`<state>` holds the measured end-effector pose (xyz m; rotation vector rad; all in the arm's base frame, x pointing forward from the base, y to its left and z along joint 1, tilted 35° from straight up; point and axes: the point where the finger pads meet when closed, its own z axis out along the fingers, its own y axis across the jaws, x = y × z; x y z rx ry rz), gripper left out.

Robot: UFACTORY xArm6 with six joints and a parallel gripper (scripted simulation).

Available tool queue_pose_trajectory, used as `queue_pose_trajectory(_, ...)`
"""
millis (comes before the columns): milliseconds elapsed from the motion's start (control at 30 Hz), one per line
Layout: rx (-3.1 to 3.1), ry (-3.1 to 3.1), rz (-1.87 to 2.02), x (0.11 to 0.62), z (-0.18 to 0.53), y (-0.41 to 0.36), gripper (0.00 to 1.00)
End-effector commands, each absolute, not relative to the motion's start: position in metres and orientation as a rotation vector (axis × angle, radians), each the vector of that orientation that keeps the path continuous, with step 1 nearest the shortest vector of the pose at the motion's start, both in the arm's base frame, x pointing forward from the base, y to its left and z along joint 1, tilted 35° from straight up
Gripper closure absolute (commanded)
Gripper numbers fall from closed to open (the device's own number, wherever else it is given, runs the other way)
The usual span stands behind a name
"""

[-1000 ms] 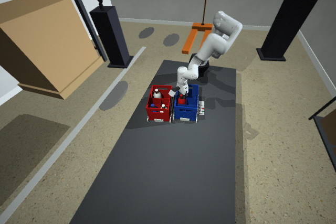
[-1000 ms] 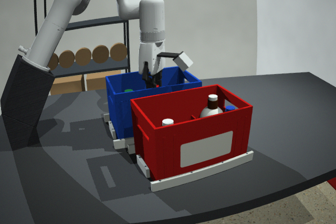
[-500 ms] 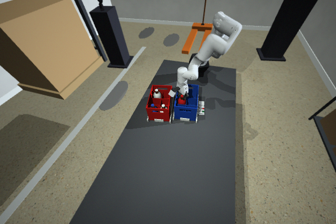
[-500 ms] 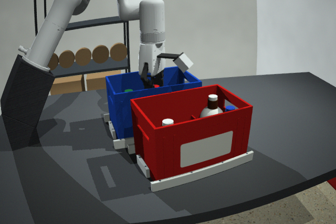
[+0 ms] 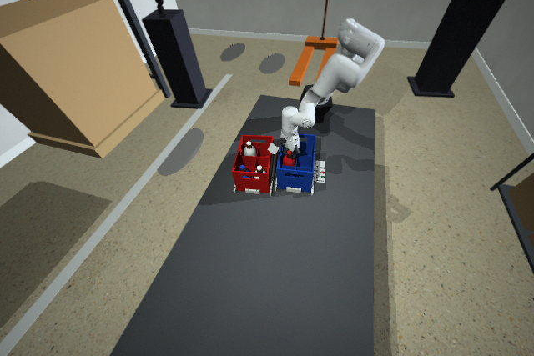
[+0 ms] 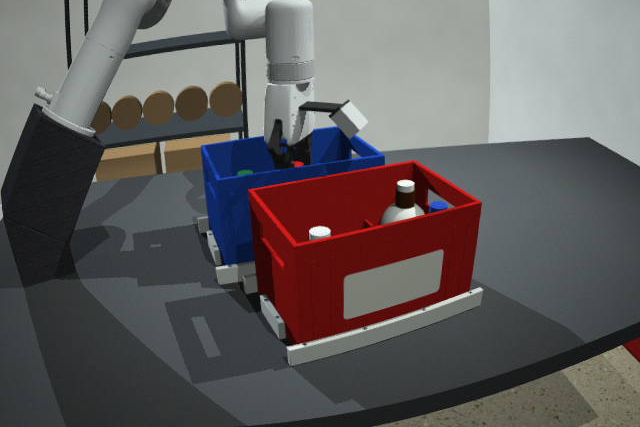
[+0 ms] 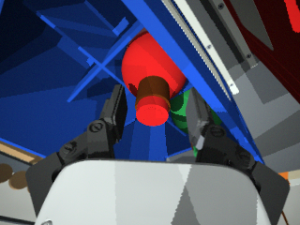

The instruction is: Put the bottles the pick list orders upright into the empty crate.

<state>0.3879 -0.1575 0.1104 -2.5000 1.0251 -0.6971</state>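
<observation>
End effector [image 7: 157, 112] stands wide open, holding nothing, its fingers clear on both sides of the red-capped, red-labelled bottle [image 7: 150, 70] standing inside the blue plastic crate [image 6: 222, 195], beside the crate's wall and a green-labelled bottle [image 7: 180, 105].

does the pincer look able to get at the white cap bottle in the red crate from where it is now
Probably yes. The pincer is open around the red bottle in the blue crate; once lifted, the white-capped bottle stands uncovered in the red crate alongside.
</observation>
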Motion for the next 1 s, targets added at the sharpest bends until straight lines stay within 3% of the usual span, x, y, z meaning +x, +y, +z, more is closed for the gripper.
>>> queue_pose_trajectory(0, -2.500, 1.025, -0.701, 0.388, 0.111, -0.158, 0.35)
queue_pose_trajectory(967, -2.500, 1.025, -0.701, 0.358, 0.155, -0.165, 0.35)
